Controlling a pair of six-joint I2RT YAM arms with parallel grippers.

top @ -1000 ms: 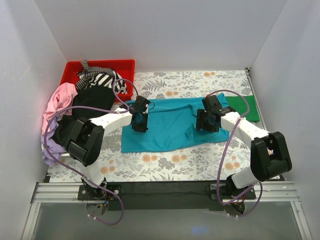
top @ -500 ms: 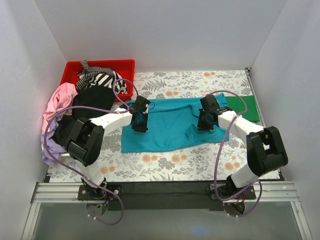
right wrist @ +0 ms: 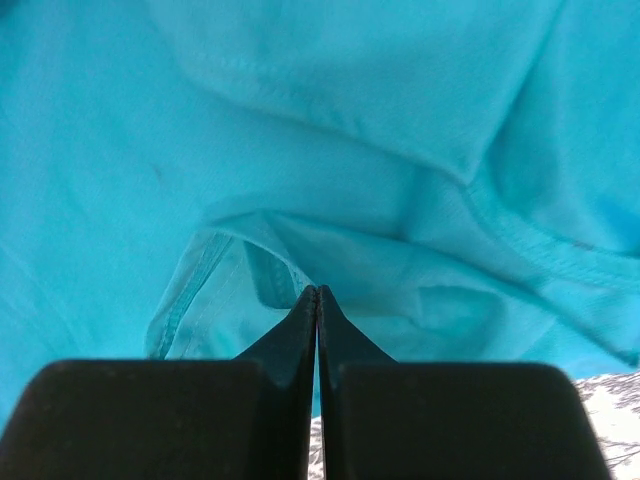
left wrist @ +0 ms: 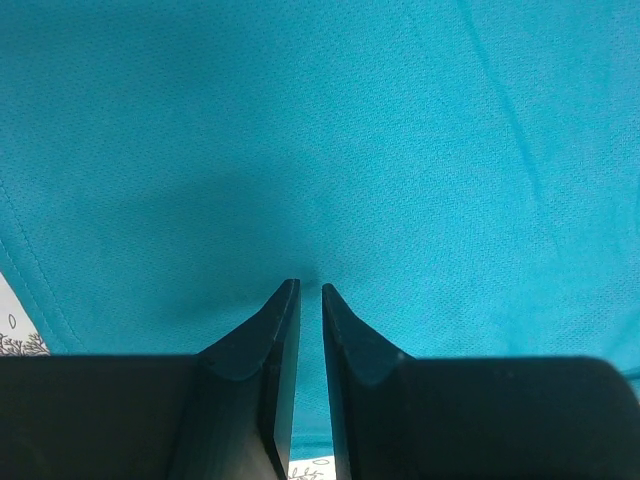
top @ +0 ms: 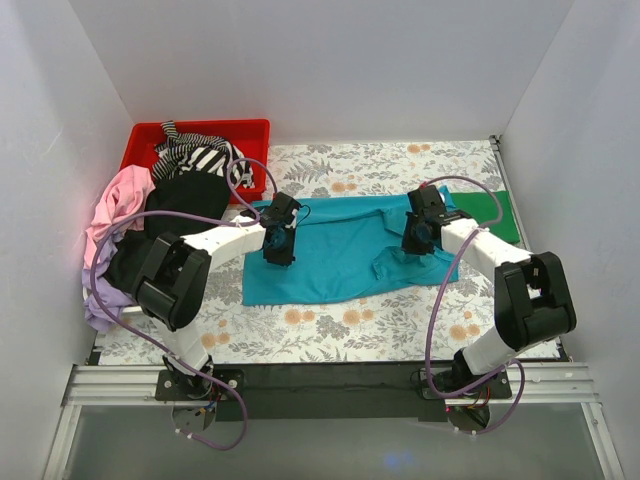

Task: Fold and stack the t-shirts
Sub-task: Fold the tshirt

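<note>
**Top view.** The teal t-shirt (top: 330, 255) lies spread across the middle of the floral table (top: 400, 320). Its left part is smooth, and its right part is rumpled where a sleeve folds over.

**Step in hand (judged).** The right arm is arranging the shirt's rumpled right part while the left arm waits.
- **Left gripper** (top: 279, 245), over the shirt's left part: the jaws stand nearly together with a thin slit between them. Their tips press into cloth that dimples around them, but no cloth is caught between them.
- **Right gripper** (top: 418, 238), right of centre: the jaws are fully together at a doubled hem. Whether a ply is caught cannot be told.

**Next move.** It calls for straightening the rumpled right part before the shirt is folded.

**Cloth.** It looks thin, fine-meshed and limp.

**Surroundings.** A flat green t-shirt (top: 490, 213) lies at the right edge. A heap of shirts (top: 120, 215) sits at far left, beside the red bin (top: 200, 125).
</note>
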